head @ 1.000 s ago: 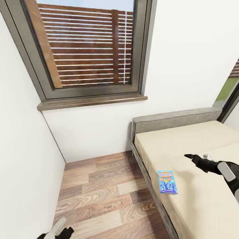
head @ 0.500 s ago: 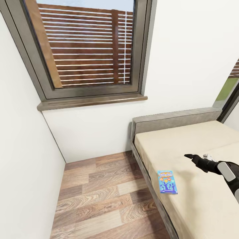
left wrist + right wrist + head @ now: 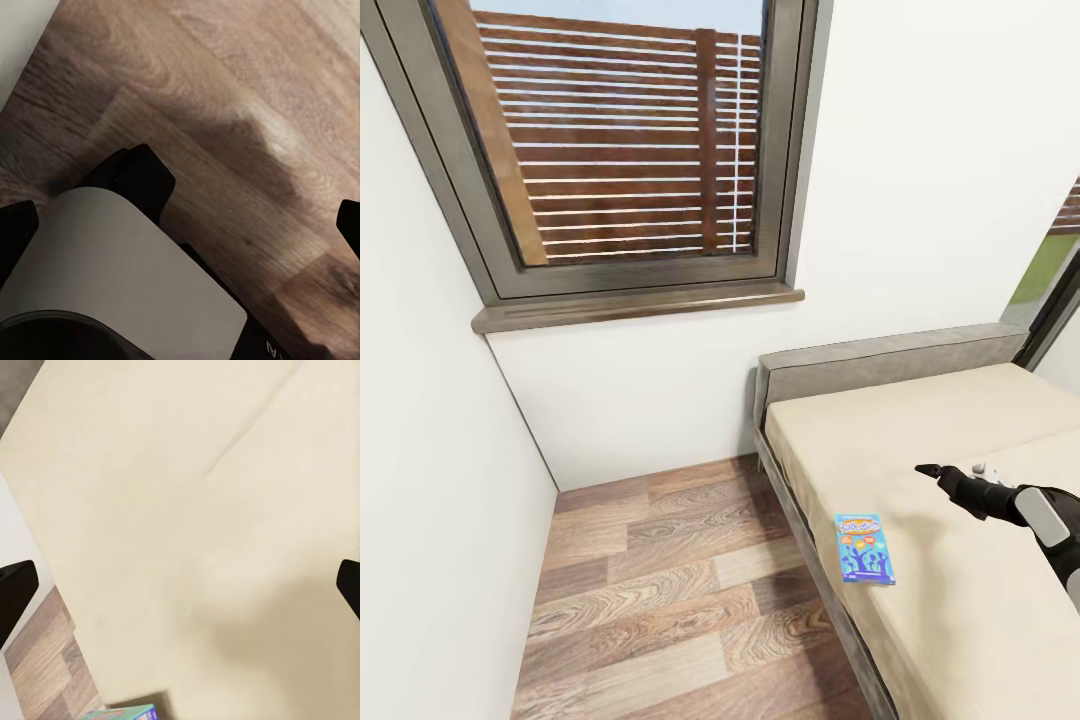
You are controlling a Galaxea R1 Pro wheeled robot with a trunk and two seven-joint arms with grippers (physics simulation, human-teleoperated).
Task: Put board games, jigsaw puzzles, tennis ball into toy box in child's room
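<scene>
One board game, a flat blue box with a yellow title, lies on the cream mattress near the bed's left edge. My right gripper hovers over the mattress to the right of that box and a little farther back, apart from it. In the right wrist view the right gripper is open, its dark fingertips far apart over bare mattress, and a corner of the board game peeks in at the frame's edge. My left gripper is open above the wood floor, holding nothing.
The bed with its grey headboard stands against the white wall at the right. A large window with a dark sill is above the wood plank floor. A white wall closes the left side. A white-grey part of my own body lies under the left gripper.
The left arm, seen a second ago at the lower left corner of the head view, has dropped below that edge. The right gripper and the board game have stayed put.
</scene>
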